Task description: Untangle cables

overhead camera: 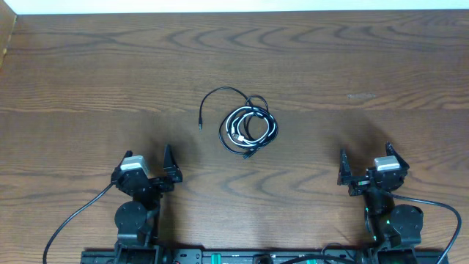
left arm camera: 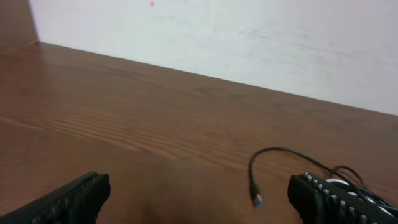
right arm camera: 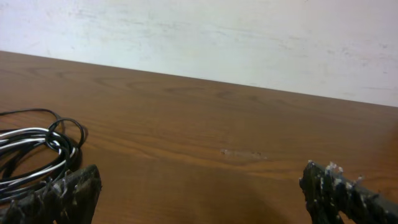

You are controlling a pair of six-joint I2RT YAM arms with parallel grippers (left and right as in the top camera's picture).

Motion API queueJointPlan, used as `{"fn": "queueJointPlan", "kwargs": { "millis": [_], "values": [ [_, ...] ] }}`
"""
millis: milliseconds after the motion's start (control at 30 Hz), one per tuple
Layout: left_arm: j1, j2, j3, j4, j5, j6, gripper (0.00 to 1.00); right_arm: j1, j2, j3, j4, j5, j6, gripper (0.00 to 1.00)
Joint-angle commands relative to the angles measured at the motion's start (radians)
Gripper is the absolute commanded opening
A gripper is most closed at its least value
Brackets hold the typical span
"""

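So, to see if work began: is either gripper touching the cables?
No, the left gripper and right gripper sit open, well apart from the cables.

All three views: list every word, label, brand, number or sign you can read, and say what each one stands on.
No text can be read in any view.
On the cables: no print or label shows.
On the table: wood grain only.
On the wall: plain, with one small red speck that is not a letter.
On the base rail at the bottom of the overhead view: small green marks, too small to read.
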Motion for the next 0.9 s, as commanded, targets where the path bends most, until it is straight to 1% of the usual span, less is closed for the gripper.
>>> {"fn": "queueJointPlan", "kwargs": {
  "millis": [0, 100, 200, 300, 367, 433, 533, 567, 700, 800, 867],
  "values": [
    [0.004, 0.004, -0.013, 0.017, -0.063, 0.005, 0.98, 0.005, 0.0, -0.001, -0.006, 0.011, -0.01, 0.99],
    [0.004, 0.004, 0.045, 0.088, -0.041, 0.005, 0.98, 0.005, 0.0, -0.001, -0.006, 0.012, -0.01, 0.99],
    [0.004, 0.007, 0.14, 0.09, -0.042, 0.005, 0.98, 0.005, 0.0, -0.001, -0.006, 0.012, -0.01, 0.99],
    [0.004, 0.047, 0.266, 0.053, -0.032, 0.005, 0.98, 0.005, 0.0, -0.001, -0.006, 0.012, -0.01, 0.99],
    [0.004, 0.106, 0.383, -0.018, -0.019, 0.002, 0.98, 0.005, 0.0, -0.001, -0.006, 0.012, -0.01, 0.99],
    [0.004, 0.202, 0.544, -0.138, -0.011, 0.002, 0.98, 0.005, 0.0, -0.001, -0.006, 0.012, -0.01, 0.99],
    [0.004, 0.336, 0.738, -0.287, -0.011, 0.002, 0.98, 0.005, 0.0, -0.001, -0.006, 0.012, -0.01, 0.99],
    [0.004, 0.41, 0.837, -0.369, -0.011, 0.002, 0.98, 0.005, 0.0, -0.001, -0.006, 0.012, -0.01, 0.99],
    [0.004, 0.635, 1.12, -0.617, -0.011, 0.007, 0.98, 0.005, 0.0, -0.001, -0.006, 0.012, -0.01, 0.99],
    [0.004, 0.856, 1.342, -0.833, -0.011, 0.01, 0.98, 0.005, 0.0, -0.001, -0.006, 0.012, -0.01, 0.99],
    [0.004, 0.962, 1.43, -0.934, -0.011, 0.01, 0.98, 0.005, 0.0, -0.001, -0.006, 0.012, -0.01, 0.99]
  ]
}}
